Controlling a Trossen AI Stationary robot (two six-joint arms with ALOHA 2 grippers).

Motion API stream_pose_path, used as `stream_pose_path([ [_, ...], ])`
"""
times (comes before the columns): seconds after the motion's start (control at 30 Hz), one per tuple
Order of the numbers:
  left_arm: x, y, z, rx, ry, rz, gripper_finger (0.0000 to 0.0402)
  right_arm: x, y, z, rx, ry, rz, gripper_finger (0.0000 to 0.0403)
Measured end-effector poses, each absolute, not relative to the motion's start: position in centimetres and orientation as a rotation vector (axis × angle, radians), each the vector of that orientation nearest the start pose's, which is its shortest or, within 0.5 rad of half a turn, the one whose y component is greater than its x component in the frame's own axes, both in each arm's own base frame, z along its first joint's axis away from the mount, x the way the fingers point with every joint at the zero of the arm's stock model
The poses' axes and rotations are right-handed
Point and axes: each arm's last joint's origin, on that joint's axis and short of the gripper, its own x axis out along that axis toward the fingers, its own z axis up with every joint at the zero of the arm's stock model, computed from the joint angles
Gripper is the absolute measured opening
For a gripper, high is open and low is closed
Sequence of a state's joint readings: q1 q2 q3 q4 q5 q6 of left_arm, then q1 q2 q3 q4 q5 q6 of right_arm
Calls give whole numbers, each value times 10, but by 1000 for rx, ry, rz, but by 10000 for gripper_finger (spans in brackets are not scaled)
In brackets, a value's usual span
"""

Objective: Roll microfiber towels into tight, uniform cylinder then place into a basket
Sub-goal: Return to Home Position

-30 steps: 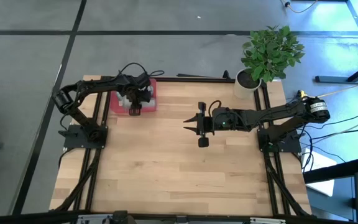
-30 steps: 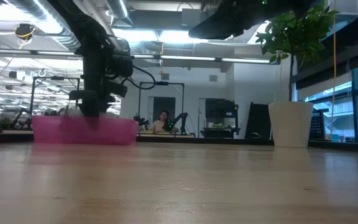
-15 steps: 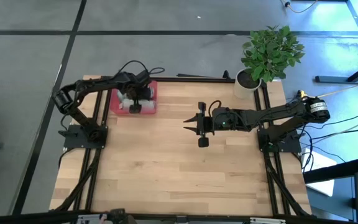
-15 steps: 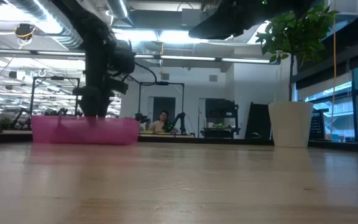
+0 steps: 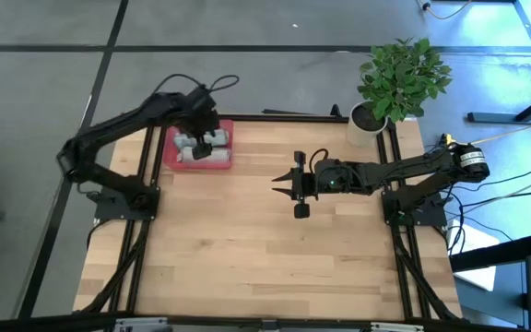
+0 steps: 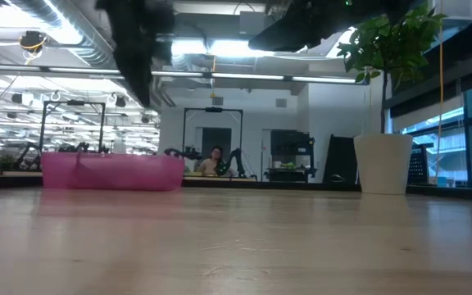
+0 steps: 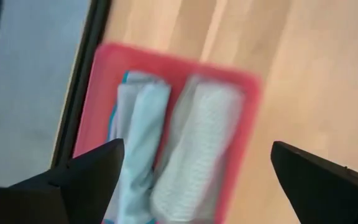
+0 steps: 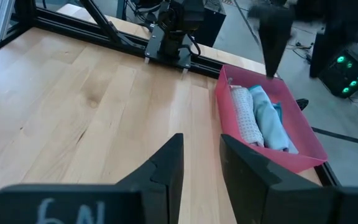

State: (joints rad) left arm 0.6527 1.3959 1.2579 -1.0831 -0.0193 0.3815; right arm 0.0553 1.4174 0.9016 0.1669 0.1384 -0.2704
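Note:
The basket (image 7: 244, 124), a shallow red tray, stands at the table's far left. Two rolled microfiber towels lie in it side by side: a pale blue one (image 7: 135, 143) and a light grey one (image 7: 197, 149). The right wrist view shows them too, the blue roll (image 8: 272, 124) beside the grey roll (image 8: 244, 121). My left gripper (image 5: 206, 140) hangs open above the basket, its fingers wide apart and pointing down, touching nothing. My right gripper (image 5: 280, 187) waits near the table's middle, pointing toward the basket, open by a narrow gap with nothing in it.
A white pot with a green plant (image 5: 396, 83) stands at the table's far right corner. The bare wooden tabletop (image 5: 265, 258) stretches between the arms and toward the near edge. A person (image 6: 215, 160) sits in the room beyond the table.
My left gripper has opened wide and risen straight up out of the basket. Both rolled towels stay lying in the basket.

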Motion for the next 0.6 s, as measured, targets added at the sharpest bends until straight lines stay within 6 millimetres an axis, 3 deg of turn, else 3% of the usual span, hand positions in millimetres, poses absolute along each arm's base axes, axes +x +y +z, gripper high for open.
stream_pose_path([
  [0.2,184,106,334,-31,1025,311,393,313,13,263,-301,357,-35,106],
  [0.4,167,61,335,12,831,235,393,313,13,263,-301,357,-35,106],
  [0.6,158,32,331,63,698,148,393,313,13,263,-301,357,-34,106],
])
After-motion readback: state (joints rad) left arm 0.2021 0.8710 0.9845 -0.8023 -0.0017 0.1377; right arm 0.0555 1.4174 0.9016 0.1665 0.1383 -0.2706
